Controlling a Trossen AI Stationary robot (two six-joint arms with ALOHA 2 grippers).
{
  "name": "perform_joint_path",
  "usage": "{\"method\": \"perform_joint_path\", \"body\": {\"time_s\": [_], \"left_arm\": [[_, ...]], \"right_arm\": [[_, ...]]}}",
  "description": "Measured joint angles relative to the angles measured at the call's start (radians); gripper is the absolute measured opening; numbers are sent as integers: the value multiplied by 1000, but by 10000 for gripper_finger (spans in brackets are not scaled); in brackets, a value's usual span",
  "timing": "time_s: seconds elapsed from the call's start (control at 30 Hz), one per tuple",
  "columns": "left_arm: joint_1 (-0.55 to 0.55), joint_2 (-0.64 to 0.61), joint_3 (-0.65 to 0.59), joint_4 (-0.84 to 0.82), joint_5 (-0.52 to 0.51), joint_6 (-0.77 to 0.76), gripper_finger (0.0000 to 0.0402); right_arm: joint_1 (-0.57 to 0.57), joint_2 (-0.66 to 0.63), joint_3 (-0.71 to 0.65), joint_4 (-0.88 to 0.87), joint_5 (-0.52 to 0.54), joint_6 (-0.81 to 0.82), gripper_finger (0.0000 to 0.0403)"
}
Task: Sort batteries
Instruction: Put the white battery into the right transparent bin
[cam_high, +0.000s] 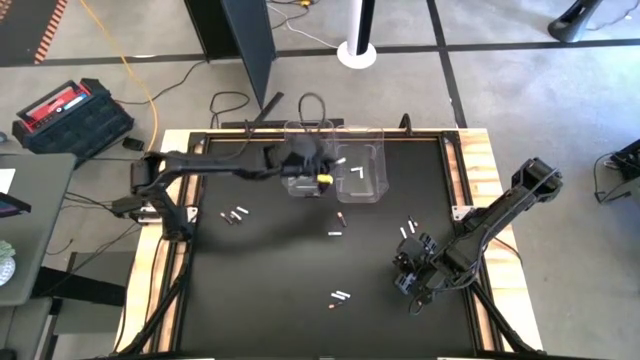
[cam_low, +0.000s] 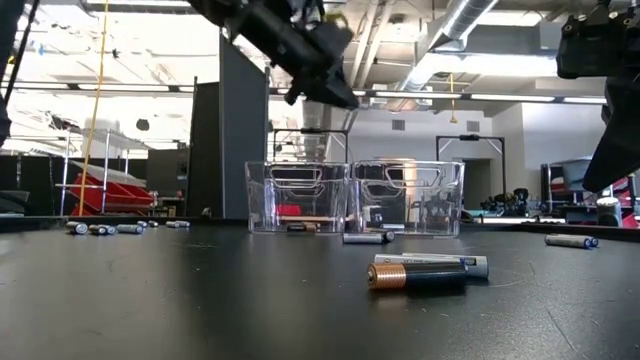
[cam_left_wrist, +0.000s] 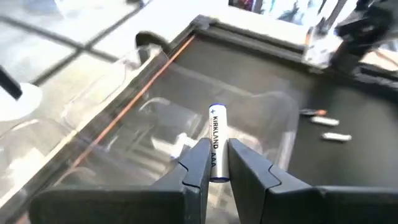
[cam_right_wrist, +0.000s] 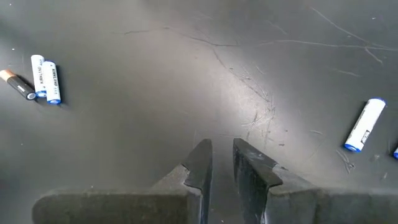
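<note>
The left gripper (cam_left_wrist: 215, 163), clamped on a white blue-tipped cylindrical battery (cam_left_wrist: 215, 140), hovers above the left clear plastic bin (cam_high: 300, 160). The right gripper (cam_right_wrist: 222, 163) hangs over the black surface (cam_high: 270, 280), fingers narrowly apart, holding nothing. Loose batteries (cam_high: 341, 297) lie scattered.

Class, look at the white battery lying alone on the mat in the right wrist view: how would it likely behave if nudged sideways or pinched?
The white battery is a smooth cylinder lying on its side, so a sideways nudge would probably roll it. It looks rigid, unlikely to bend when pinched. Its glossy wrap may slip between the right tool fingers.
</note>
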Motion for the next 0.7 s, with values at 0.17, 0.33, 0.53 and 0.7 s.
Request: {"method": "perform_joint_path", "body": {"time_s": [0.17, 0.33, 0.53, 0.7], "left_arm": [[76, 132, 156, -87, 101, 26, 47], [104, 302, 365, -180, 147, 74, 47], [107, 517, 643, -382, 158, 159, 47], [107, 680, 840, -522, 158, 196, 47]], "right_arm": [[-15, 0, 0, -1, 0, 7, 82], [-37, 0, 0, 0, 0, 8, 82], [-52, 0, 0, -1, 0, 21, 82], [-52, 0, -5, 2, 0, 63, 82]]}}
